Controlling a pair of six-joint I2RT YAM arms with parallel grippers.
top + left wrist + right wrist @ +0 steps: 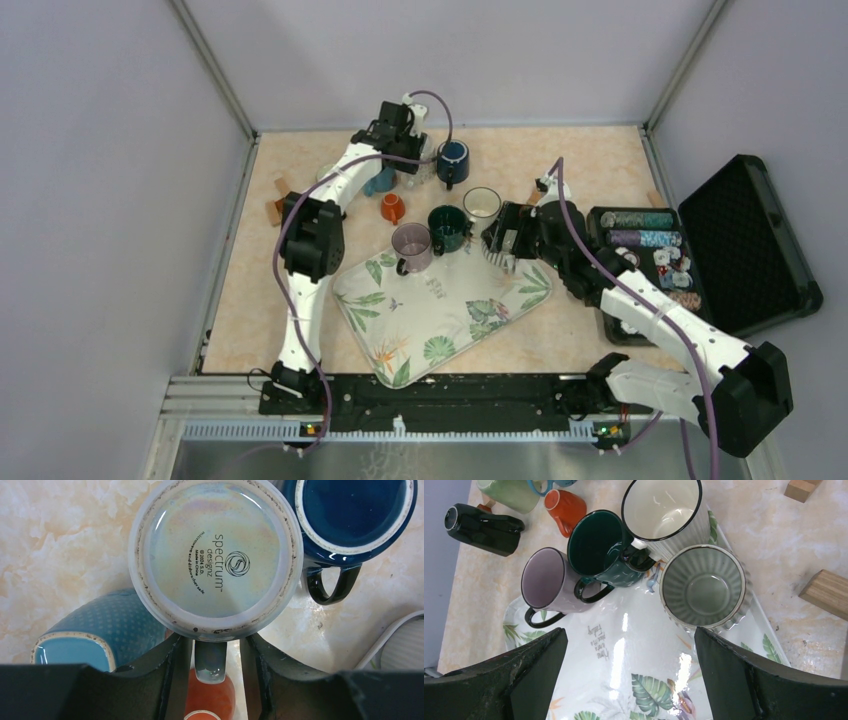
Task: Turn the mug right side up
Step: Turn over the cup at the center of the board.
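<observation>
Mug handle point(210, 662) inside left gripper point(216, 642), perhaps ungripped

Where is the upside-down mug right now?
In the left wrist view, the upside-down mug sits centre frame, base up, its handle between the fingers of the left gripper. The dark blue mug is at upper right, the light blue mug at lower left.

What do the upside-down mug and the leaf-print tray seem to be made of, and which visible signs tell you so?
Upside-down mug: most likely glazed ceramic. Its base is glossy and pearly with a printed maker's stamp, ringed by a rough, speckled unglazed foot.
Leaf-print tray: probably melamine or a similar hard plastic, possibly glazed ceramic. It is smooth, white and printed, with bright glare.
</observation>
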